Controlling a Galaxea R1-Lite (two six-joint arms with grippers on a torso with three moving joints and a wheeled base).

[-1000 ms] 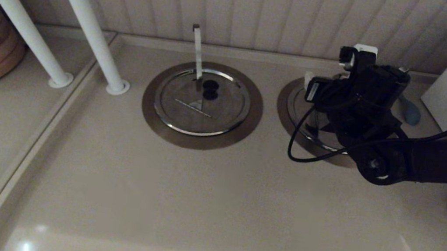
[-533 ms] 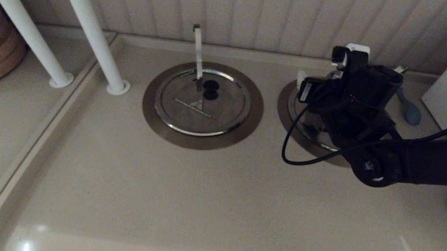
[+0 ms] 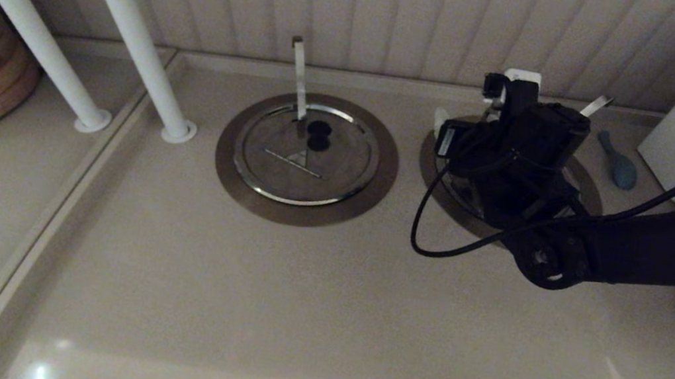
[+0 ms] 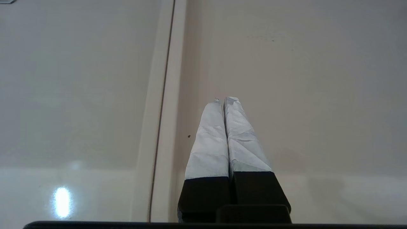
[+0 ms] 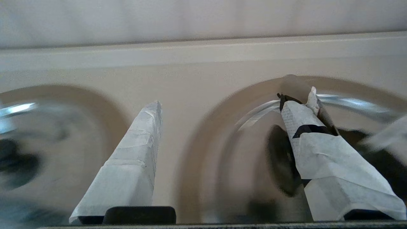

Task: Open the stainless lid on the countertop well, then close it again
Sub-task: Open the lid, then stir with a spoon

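Glossy beige counter [image 3: 267,299], round steel lid [image 5: 254,143].

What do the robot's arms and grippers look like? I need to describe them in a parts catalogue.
The right arm is matte black with a loose black cable. The right gripper and left gripper have tapered fingers wrapped in wrinkled white tape on black bases.

Two round steel lids with grey-brown collars sit on the tabletop [image 3: 292,316]: the twin lid [image 3: 306,155] near centre, and the stainless lid [image 3: 454,190] at three o'clock of it, largely hidden under the arm. Two flat metal strips counted: one near-vertical [image 3: 299,77], one diagonal [image 3: 594,105]. Two white poles [image 3: 127,28], one blue spoon [image 3: 617,161].
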